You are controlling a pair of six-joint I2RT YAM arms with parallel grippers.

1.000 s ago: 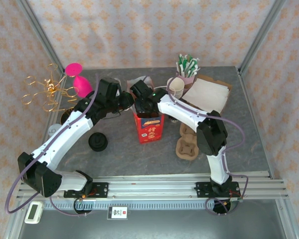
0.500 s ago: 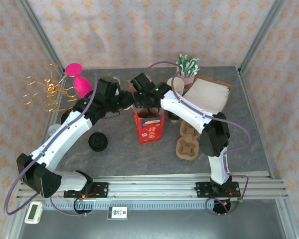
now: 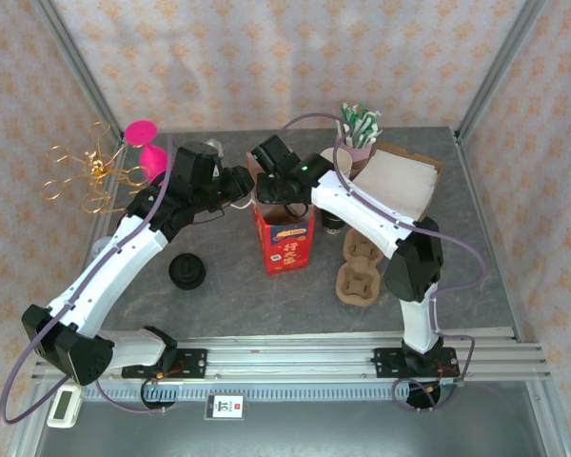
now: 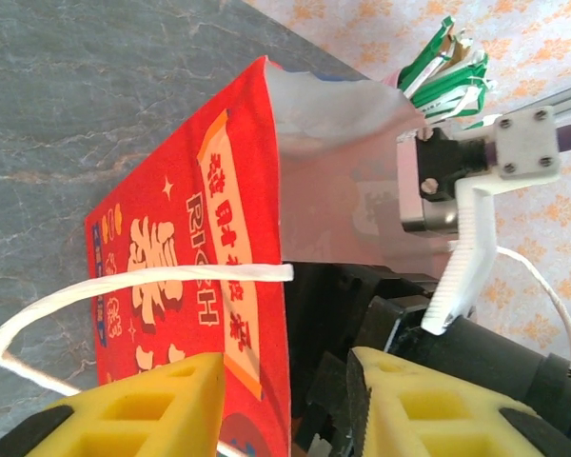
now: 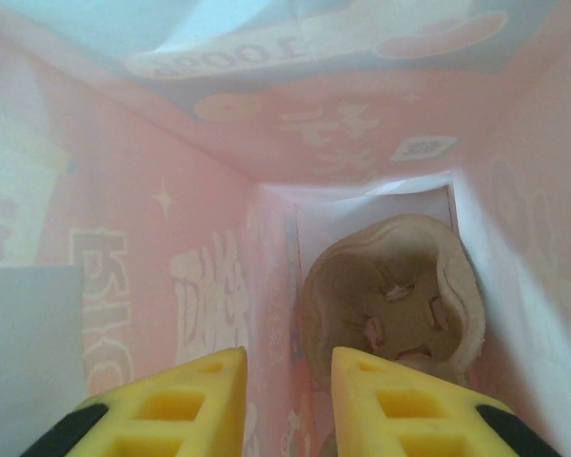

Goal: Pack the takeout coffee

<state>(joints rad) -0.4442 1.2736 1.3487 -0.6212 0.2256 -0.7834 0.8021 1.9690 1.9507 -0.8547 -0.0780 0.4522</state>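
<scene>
When from right wrist, carrier (image 5: 390, 286) inside bag (image 5: 162, 276)

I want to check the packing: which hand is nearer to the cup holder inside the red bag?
Right. The right hand is in the mouth of the bag, directly above the cup holder; the left hand is outside, at its rim.
</scene>
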